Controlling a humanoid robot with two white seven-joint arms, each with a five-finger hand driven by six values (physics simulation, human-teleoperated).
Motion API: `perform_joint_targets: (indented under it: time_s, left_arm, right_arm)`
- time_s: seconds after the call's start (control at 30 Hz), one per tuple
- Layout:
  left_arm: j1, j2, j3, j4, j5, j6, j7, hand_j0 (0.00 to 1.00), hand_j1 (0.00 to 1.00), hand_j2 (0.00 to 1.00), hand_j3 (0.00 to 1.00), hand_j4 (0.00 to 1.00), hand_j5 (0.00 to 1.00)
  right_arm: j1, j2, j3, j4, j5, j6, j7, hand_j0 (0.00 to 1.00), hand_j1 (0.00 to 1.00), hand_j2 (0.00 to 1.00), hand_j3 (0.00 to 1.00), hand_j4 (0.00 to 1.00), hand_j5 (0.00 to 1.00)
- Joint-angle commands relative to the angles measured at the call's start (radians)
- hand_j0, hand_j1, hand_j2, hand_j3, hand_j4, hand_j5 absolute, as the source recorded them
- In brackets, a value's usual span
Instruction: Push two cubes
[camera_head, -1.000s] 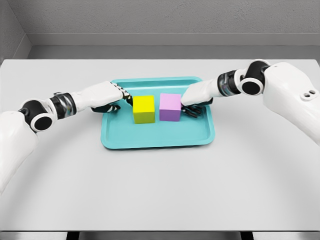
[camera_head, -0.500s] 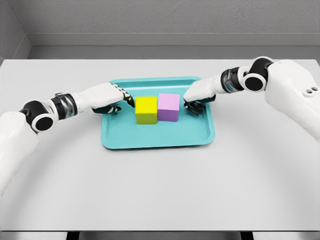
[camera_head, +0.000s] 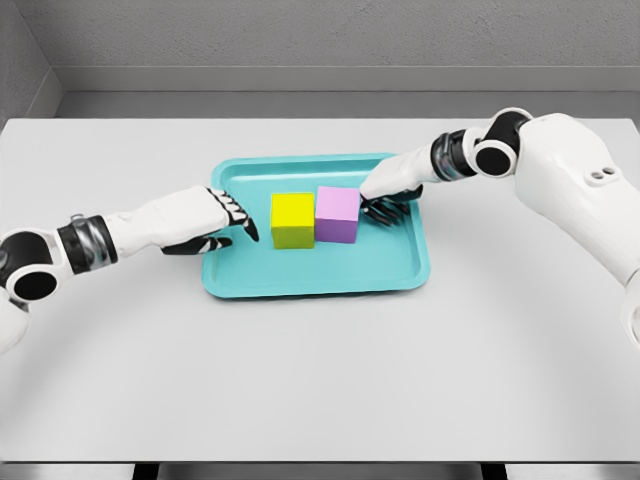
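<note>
With the yellow cube (camera_head: 292, 220) and the purple cube (camera_head: 338, 214) already side by side and touching in the middle of the teal tray (camera_head: 315, 276) on the desk (camera_head: 320, 380), any further shove from one side alone could skew the pair or drive it into the tray's rim. The right robot hand (camera_head: 388, 192), fingers loosely curled and holding nothing, sits just right of the purple cube. The left robot hand (camera_head: 205, 220), also empty with fingers extended, hangs over the tray's left rim, apart from the yellow cube.

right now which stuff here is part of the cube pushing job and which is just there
Part of the job:
yellow cube
purple cube
left robot hand
right robot hand

Just there:
teal tray under the cubes
grey table
</note>
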Motion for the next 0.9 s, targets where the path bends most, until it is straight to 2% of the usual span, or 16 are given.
perform_joint_targets:
  time_s: [0.0,0.07,0.2,0.3,0.33,0.4,0.47,0.5,0.57,0.6,0.77,0.87]
  left_arm:
    - [0.005,0.009,0.000,-0.044,0.016,0.002,0.005,0.57,0.57,0.57,0.57,0.57,0.57]
    - [0.031,0.009,0.001,-0.077,0.018,0.002,0.007,0.57,0.57,0.57,0.57,0.57,0.57]
    - [0.045,0.007,-0.008,-0.111,0.044,0.002,0.007,0.58,0.58,0.58,0.58,0.58,0.58]
    - [0.061,-0.027,-0.014,-0.108,0.054,0.002,0.008,0.58,0.58,0.58,0.58,0.58,0.58]
    - [0.060,-0.045,-0.045,-0.107,0.065,0.002,0.008,0.59,0.59,0.59,0.59,0.59,0.59]
    - [0.058,-0.057,-0.055,-0.102,0.080,0.002,0.008,0.58,0.58,0.58,0.58,0.58,0.58]
    - [0.058,-0.108,-0.057,-0.080,0.079,0.002,0.008,0.58,0.58,0.58,0.58,0.58,0.58]
    - [0.058,-0.123,-0.059,-0.073,0.079,0.002,0.008,0.53,0.53,0.53,0.53,0.53,0.53]
    - [0.057,-0.137,-0.063,-0.061,0.080,0.002,0.007,0.51,0.51,0.51,0.51,0.51,0.51]
    - [0.049,-0.146,-0.086,-0.047,0.083,0.002,0.007,0.51,0.51,0.51,0.51,0.51,0.51]
    - [0.048,-0.152,-0.088,-0.041,0.134,0.002,0.005,0.53,0.53,0.53,0.53,0.53,0.53]
    - [0.048,-0.154,-0.088,-0.030,0.136,0.002,0.005,0.53,0.53,0.53,0.53,0.53,0.53]
  right_arm:
    - [0.000,0.002,-0.005,0.008,0.072,0.003,-0.026,0.12,0.12,0.12,0.12,0.12,0.12]
    - [0.000,0.003,-0.005,0.008,0.074,0.003,-0.026,0.12,0.12,0.12,0.12,0.12,0.12]
    - [-0.002,0.005,-0.005,0.007,0.074,0.003,-0.026,0.12,0.12,0.12,0.12,0.12,0.12]
    - [-0.002,0.008,-0.006,0.007,0.074,0.003,-0.026,0.12,0.12,0.12,0.12,0.12,0.12]
    - [-0.003,0.008,-0.006,0.007,0.074,0.003,-0.026,0.12,0.12,0.12,0.12,0.12,0.12]
    - [-0.006,0.009,-0.008,0.007,0.074,0.003,-0.026,0.12,0.12,0.12,0.12,0.12,0.12]
    - [-0.008,0.009,-0.008,0.007,0.075,0.003,-0.026,0.12,0.12,0.12,0.12,0.12,0.12]
    - [-0.008,0.009,-0.006,0.007,0.075,0.003,-0.026,0.12,0.12,0.12,0.12,0.12,0.12]
    - [-0.008,0.009,-0.006,0.007,0.075,0.003,-0.026,0.12,0.12,0.12,0.12,0.12,0.12]
    - [-0.009,0.009,-0.008,0.007,0.075,0.003,-0.026,0.12,0.12,0.12,0.12,0.12,0.12]
    - [-0.009,0.022,-0.008,0.007,0.074,0.003,-0.026,0.12,0.12,0.12,0.12,0.12,0.12]
    - [-0.009,0.023,-0.008,0.007,0.074,0.003,-0.026,0.12,0.12,0.12,0.12,0.12,0.12]
